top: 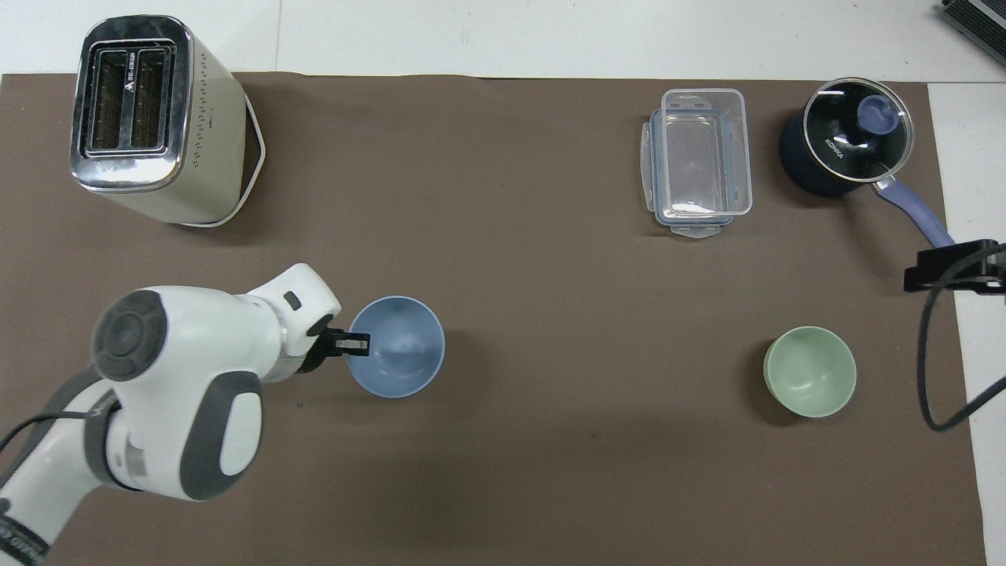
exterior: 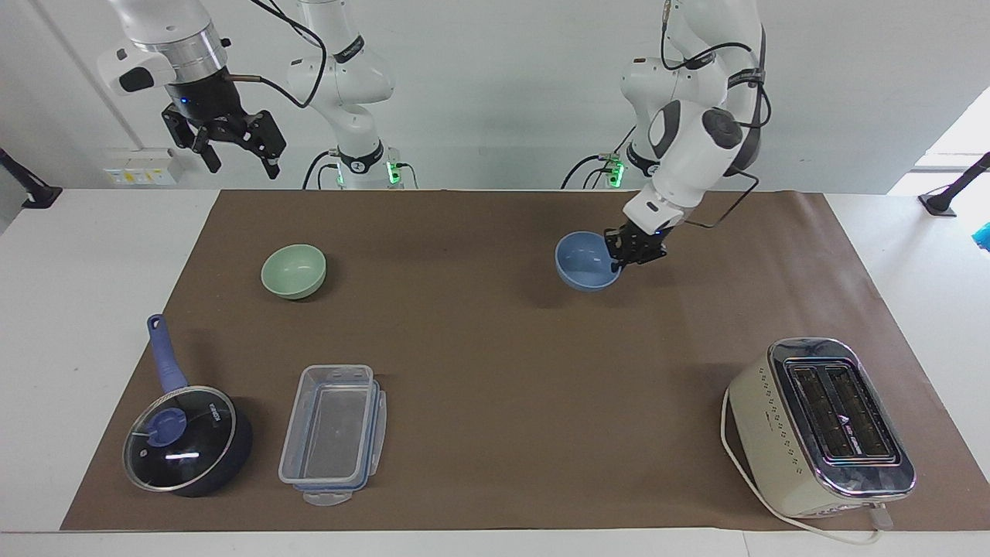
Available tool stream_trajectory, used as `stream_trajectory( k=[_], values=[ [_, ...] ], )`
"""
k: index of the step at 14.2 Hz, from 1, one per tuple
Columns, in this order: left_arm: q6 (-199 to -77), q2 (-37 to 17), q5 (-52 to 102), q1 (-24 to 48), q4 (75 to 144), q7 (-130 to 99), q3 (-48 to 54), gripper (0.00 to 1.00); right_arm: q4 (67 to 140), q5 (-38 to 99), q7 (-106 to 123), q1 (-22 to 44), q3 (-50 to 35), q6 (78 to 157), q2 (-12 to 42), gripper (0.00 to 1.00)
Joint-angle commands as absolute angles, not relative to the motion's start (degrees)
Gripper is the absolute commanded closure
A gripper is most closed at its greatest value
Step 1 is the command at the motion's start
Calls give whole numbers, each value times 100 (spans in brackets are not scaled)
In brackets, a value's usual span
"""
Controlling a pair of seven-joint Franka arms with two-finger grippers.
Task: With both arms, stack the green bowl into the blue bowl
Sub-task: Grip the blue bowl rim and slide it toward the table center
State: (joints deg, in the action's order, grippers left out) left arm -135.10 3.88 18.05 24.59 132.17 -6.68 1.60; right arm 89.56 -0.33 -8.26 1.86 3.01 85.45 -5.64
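Note:
The blue bowl (exterior: pixel 586 261) (top: pixel 397 346) hangs a little above the brown mat near the table's middle, its shadow beneath it. My left gripper (exterior: pixel 619 263) (top: pixel 363 343) is shut on the bowl's rim at the side toward the left arm's end. The green bowl (exterior: pixel 294 271) (top: pixel 810 371) sits upright on the mat toward the right arm's end. My right gripper (exterior: pixel 236 153) waits open, high in the air over the table edge by the right arm's base; in the overhead view only a black part of it (top: pixel 947 267) shows.
A cream toaster (exterior: pixel 820 425) (top: pixel 153 118) stands far from the robots at the left arm's end. A clear plastic container (exterior: pixel 334 433) (top: pixel 698 161) and a dark blue saucepan with glass lid (exterior: pixel 186 437) (top: pixel 845 145) lie farther from the robots than the green bowl.

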Motion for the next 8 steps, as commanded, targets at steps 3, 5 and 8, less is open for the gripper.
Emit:
stream_trajectory(
  k=[3,5,8],
  values=[
    [-14695,-404,1775,3462,13254,-1652,53,100,8974,0,-738,132,290,8481,-633,0],
    [-14687,-448,1775,3524,13306,-1661,62,100,8974,0,-738,132,290,8481,-633,0],
    [-14625,-448,1775,3604,13298,-1871,62,78,8974,-9,-738,132,281,8481,-633,0]
  ],
)
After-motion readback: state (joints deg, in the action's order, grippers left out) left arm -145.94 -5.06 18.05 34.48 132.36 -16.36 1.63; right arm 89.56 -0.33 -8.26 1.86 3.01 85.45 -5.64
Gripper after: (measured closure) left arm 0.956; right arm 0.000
